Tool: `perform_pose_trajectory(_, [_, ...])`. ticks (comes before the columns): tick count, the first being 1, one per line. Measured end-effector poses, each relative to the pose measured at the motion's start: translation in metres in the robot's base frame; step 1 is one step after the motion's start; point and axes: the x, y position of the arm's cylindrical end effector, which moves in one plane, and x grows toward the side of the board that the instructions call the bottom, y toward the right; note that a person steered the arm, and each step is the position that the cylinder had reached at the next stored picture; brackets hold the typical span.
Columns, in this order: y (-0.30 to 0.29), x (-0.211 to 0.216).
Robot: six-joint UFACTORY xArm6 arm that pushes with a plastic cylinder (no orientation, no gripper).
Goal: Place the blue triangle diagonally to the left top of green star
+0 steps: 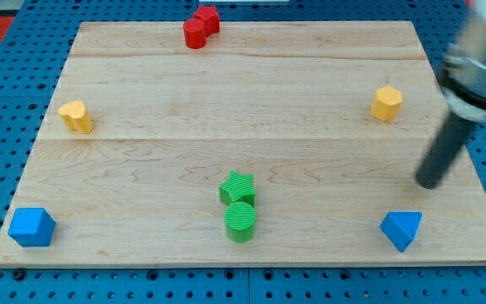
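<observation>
The blue triangle lies near the board's bottom right corner. The green star sits at the bottom middle, touching a green cylinder just below it. My tip is at the board's right side, above and slightly right of the blue triangle, a short gap apart from it. The rod rises toward the view's top right, where the arm is blurred.
A blue cube sits at the bottom left corner. A yellow block is at the left, a yellow block at the right. Two red blocks touch at the top edge. The wooden board lies on blue pegboard.
</observation>
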Motion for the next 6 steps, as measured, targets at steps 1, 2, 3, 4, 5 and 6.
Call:
perform_pose_trajectory(1, [-0.027,0.072])
perform_pose_trajectory(2, [-0.079,0.070])
perform_pose_trajectory(3, [-0.144,0.045])
perform_pose_trajectory(4, [-0.167,-0.001])
perform_pose_trajectory(5, [-0.136,-0.032])
perform_pose_trajectory(6, [-0.158,-0.045])
